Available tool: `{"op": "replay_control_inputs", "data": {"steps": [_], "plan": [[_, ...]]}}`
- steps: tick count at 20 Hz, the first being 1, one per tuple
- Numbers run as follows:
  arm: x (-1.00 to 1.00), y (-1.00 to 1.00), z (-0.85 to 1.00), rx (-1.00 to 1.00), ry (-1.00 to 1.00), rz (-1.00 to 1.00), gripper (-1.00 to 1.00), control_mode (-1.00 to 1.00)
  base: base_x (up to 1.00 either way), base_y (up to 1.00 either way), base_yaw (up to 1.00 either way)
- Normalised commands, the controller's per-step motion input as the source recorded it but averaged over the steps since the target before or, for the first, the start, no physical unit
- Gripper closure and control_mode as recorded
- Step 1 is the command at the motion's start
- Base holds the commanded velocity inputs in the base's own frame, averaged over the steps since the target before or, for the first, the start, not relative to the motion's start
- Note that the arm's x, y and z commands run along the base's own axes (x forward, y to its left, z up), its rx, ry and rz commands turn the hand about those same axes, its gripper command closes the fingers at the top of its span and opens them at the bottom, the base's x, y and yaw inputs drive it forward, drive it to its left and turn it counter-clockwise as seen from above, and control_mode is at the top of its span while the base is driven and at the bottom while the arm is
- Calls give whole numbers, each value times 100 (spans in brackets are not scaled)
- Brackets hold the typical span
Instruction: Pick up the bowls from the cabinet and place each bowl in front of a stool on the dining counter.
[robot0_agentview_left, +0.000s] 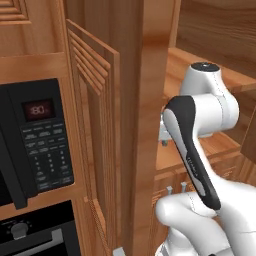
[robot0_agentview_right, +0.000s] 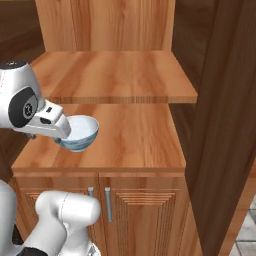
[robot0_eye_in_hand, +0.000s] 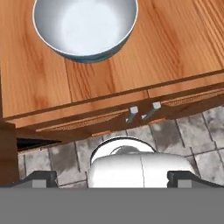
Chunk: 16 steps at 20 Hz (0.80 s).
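The white bowl with the blue-patterned outside (robot0_agentview_right: 80, 133) stands upright on the lower plank shelf (robot0_agentview_right: 135, 137) of the warm-orange wooden cabinet (robot0_agentview_right: 107, 22), near the shelf's front left corner as the right base view shows it, and it is empty. A second plank shelf (robot0_agentview_right: 115, 75) lies above and farther back. The arm's hand sits just beside the bowl on its left in that view, hiding part of the rim; whether it touches the bowl cannot be told. In the hand view the same bowl (robot0_eye_in_hand: 85, 28) lies at the top of the picture on the shelf boards (robot0_eye_in_hand: 39, 83), well apart from the gripper (robot0_eye_in_hand: 112, 179), whose two dark finger tips (robot0_eye_in_hand: 41, 179) stand at the far left and far right of the bottom edge (spread as wide as they go) with nothing between them but the robot's own body and the grey floor tiles (robot0_eye_in_hand: 199, 131) below. Under the shelf edge two slim metal bar handles (robot0_eye_in_hand: 143, 112) mark the lower cabinet doors (robot0_agentview_right: 142, 215). In the left base view a slatted-panel door (robot0_agentview_left: 95, 135) stands swung open beside the black microwave (robot0_agentview_left: 35, 140), with a dark oven (robot0_agentview_left: 35, 232) beneath it.
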Motion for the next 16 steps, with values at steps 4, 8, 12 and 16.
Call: {"op": "replay_control_inputs", "data": {"steps": [4, 8, 12, 16], "plan": [[-12, -26, -31, 17, -15, -71, -100, -100, 0, 0, 0], [0, -41, -20, 21, -17, -59, -100, -100, 0, 0, 0], [0, -28, -5, 29, -24, -32, -100, -100, 0, 0, 0], [29, -5, -4, 28, -18, -11, -100, -100, 0, 0, 0]]}}
